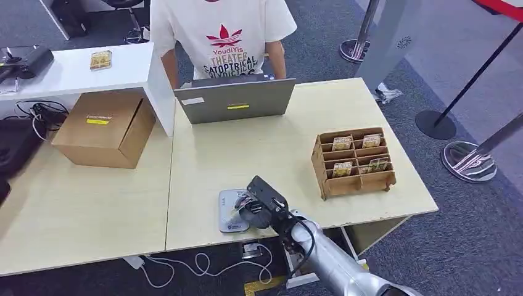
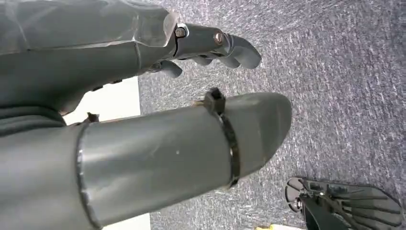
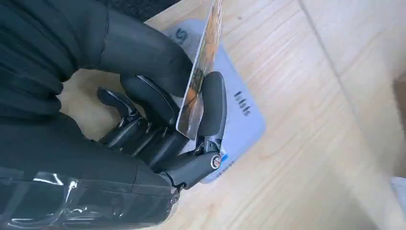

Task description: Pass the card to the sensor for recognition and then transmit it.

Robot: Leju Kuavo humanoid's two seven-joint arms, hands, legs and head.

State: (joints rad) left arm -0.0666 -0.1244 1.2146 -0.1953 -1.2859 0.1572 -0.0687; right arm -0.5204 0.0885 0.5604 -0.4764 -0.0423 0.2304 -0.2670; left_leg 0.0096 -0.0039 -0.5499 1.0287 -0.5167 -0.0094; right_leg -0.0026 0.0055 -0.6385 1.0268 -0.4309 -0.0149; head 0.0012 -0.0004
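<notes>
Head view first — where's the card?

— Pinched in my right hand (image 1: pixel 254 208), thumb on one face, a finger on the other. From the head view the hand hangs over the near edge of the table (image 1: pixel 92 203), right above the sensor (image 1: pixel 229 209), which lies at about 9 o'clock from my wrist.

— And your left hand?

— My left hand (image 2: pixel 210 48) hangs at my side over carpet, fingers spread open, holding nothing. Too far off to matter.

— How does the card sit?

— In the right wrist view the card (image 3: pixel 203 67) stands on edge, its long axis running out past my fingertips, its lower edge over the sensor (image 3: pixel 239 108). I can't tell if it touches the pad.

— So the next move?

— I'd judge lifting the card away from the sensor and carrying it toward the person. The person (image 1: pixel 222 37) to pass it to stands at 12 o'clock, beyond the laptop (image 1: pixel 234 98).
</notes>
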